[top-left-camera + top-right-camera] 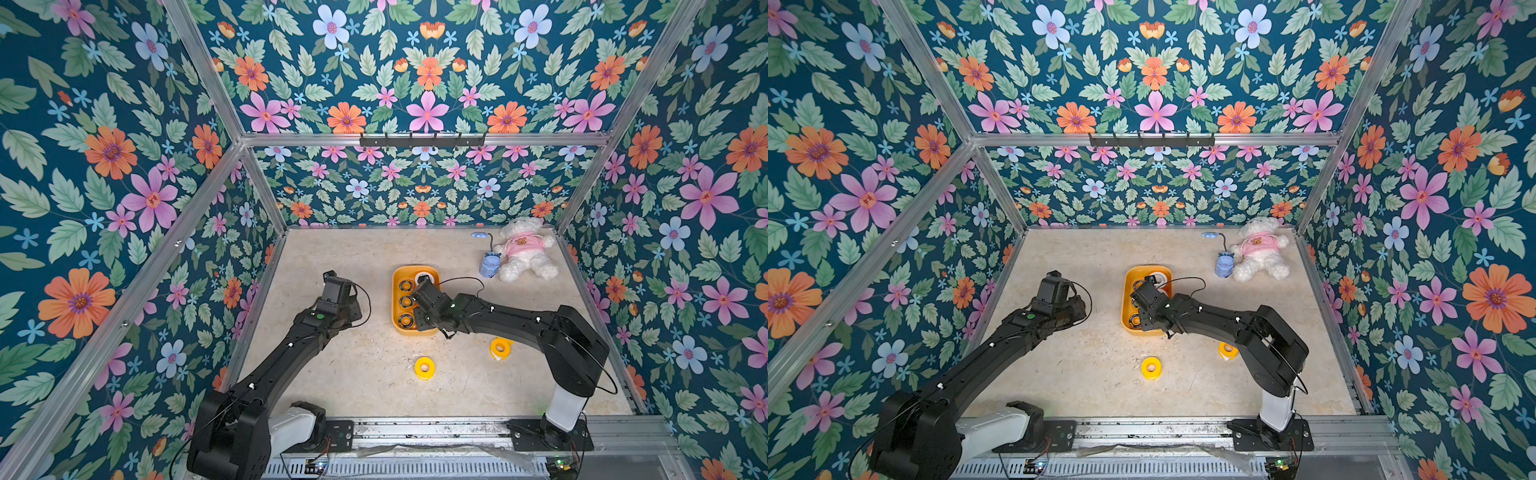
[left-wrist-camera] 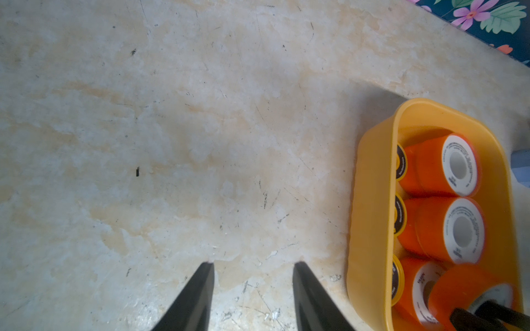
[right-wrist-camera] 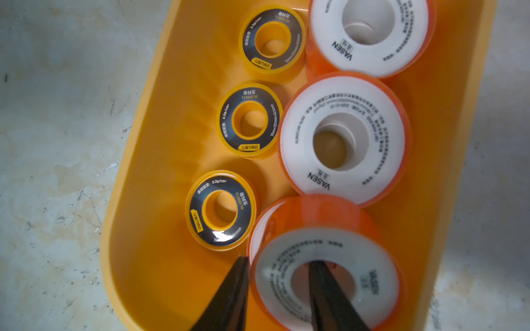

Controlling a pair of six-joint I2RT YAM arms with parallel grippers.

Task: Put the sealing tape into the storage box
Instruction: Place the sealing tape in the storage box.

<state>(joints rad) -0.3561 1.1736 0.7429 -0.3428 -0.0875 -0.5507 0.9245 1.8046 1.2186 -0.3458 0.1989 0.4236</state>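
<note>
Right wrist view puts our right claw over the end of the storage box nearest the robot's base. One finger reaches into the core of a white-faced, orange-rimmed roll and its partner sits just outside the rim, so the roll's wall lies between them. That roll is blurred, and we cannot tell whether the fingers pinch it or merely flank it. It rests tilted on top of a second white-faced roll.

Further along the same side of the box we see a middle white roll and a far white roll, both lying flat. Three black-and-yellow rings lie flat in a row along the other long side, apart from one another.

Our left claw hangs with its fingers spread and nothing between them, above the bare table, with the box near it.

In both top views, two plain yellow rolls lie on the table outside the box, toward the robot's base. One yellow roll is in the open and the other yellow roll is just beside the right arm.

At the far right corner a blue gadget lies just beside a white teddy bear.
</note>
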